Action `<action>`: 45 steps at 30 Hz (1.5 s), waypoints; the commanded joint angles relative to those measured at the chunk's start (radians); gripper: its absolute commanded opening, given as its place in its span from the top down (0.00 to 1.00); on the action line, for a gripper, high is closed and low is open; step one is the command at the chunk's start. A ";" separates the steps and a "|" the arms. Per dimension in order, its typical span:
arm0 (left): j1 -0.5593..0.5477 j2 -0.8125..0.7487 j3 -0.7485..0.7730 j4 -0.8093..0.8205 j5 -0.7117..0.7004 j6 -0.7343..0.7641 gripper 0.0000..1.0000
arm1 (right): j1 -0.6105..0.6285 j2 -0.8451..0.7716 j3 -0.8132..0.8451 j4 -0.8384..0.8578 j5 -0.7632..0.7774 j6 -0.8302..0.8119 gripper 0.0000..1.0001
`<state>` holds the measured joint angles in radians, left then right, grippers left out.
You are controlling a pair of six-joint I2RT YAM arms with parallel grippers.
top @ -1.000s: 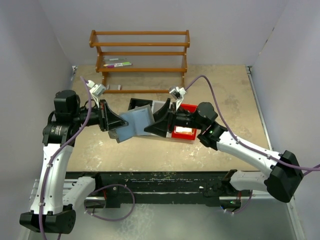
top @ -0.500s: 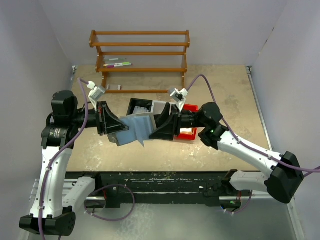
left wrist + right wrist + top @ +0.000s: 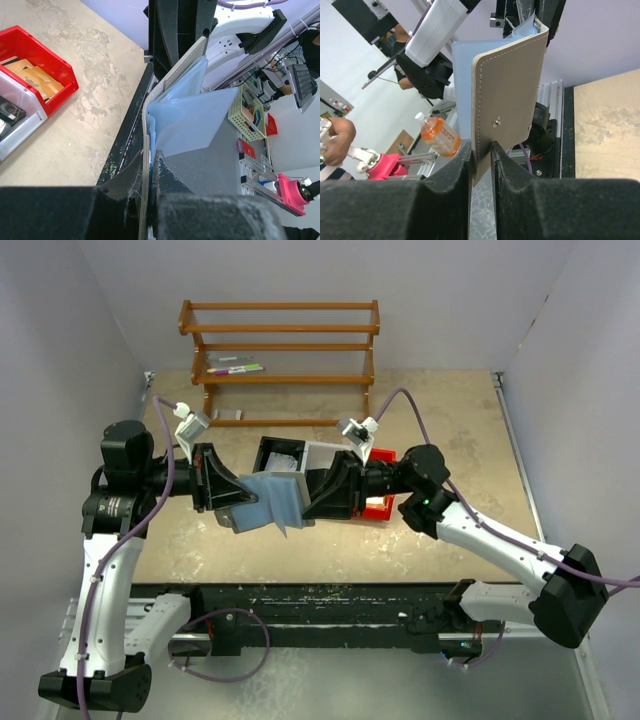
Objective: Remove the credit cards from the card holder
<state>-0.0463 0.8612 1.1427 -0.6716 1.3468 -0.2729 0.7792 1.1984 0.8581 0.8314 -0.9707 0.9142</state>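
The card holder (image 3: 272,500) is held in the air between both grippers, above the near middle of the table. My left gripper (image 3: 236,506) is shut on its left edge. My right gripper (image 3: 314,502) is shut on its right panel. In the left wrist view my gripper (image 3: 150,161) pinches a thin tan edge, with pale blue inner sheets (image 3: 192,117) spreading beyond it. In the right wrist view my gripper (image 3: 481,148) clamps the tan outer panel (image 3: 509,95), which has two snap studs and a pale blue panel behind it. No card shows apart from the holder and those in the red bin.
A row of bins stands just behind the holder: black (image 3: 280,452), white (image 3: 322,454) and red (image 3: 376,504). The red bin (image 3: 47,55) holds tan cards. A wooden rack (image 3: 280,350) with markers stands at the back. The table's black front rail (image 3: 320,605) lies below the grippers.
The holder has gone from a flat sheet to a folded shape, with one panel now hanging down. The right gripper has shifted a little toward the front, and so has the left gripper.
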 commanded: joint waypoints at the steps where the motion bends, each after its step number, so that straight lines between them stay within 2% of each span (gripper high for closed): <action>1: -0.002 -0.010 0.047 0.037 0.041 0.010 1.00 | -0.005 -0.014 0.027 0.053 -0.017 0.010 0.80; 8: -0.002 -0.011 0.052 0.038 0.055 0.002 1.00 | -0.006 -0.013 0.053 -0.027 0.010 -0.039 0.81; 13: -0.002 -0.011 0.057 0.053 0.073 -0.018 1.00 | -0.006 -0.017 0.106 -0.250 0.082 -0.185 0.80; 15: -0.003 -0.011 0.059 0.064 0.082 -0.028 1.00 | -0.006 -0.016 0.139 -0.347 0.178 -0.267 0.72; 17: -0.002 -0.014 0.061 0.074 0.085 -0.038 1.00 | -0.005 -0.013 0.191 -0.453 0.231 -0.333 0.69; 19: -0.002 -0.013 0.063 0.082 0.089 -0.046 1.00 | -0.005 -0.018 0.202 -0.491 0.288 -0.361 0.62; 25: -0.003 -0.013 0.063 0.091 0.096 -0.055 1.00 | -0.005 -0.042 0.198 -0.494 0.344 -0.380 0.59; 34: -0.003 -0.007 0.060 0.106 0.094 -0.059 1.00 | 0.054 -0.019 0.195 -0.417 0.297 -0.361 0.55; 38: -0.003 -0.004 0.060 0.107 0.089 -0.052 1.00 | 0.071 -0.023 0.170 -0.323 0.284 -0.305 0.58; 39: -0.003 -0.004 0.057 0.111 0.086 -0.052 1.00 | 0.079 -0.025 0.175 -0.324 0.292 -0.310 0.62; 41: -0.003 -0.002 0.054 0.114 0.075 -0.048 1.00 | 0.101 -0.026 0.194 -0.352 0.333 -0.322 0.74; 43: -0.003 -0.001 0.051 0.102 0.055 -0.024 0.95 | 0.123 -0.030 0.213 -0.396 0.384 -0.343 0.95; 44: -0.003 -0.001 0.051 0.092 0.038 -0.008 0.90 | 0.139 -0.031 0.240 -0.455 0.421 -0.373 1.00; 45: -0.002 -0.002 0.051 0.082 0.021 0.008 0.83 | 0.149 -0.029 0.265 -0.525 0.466 -0.419 1.00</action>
<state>-0.0422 0.8623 1.1614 -0.6075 1.3895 -0.3153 0.8864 1.1839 1.0222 0.4023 -0.6376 0.5819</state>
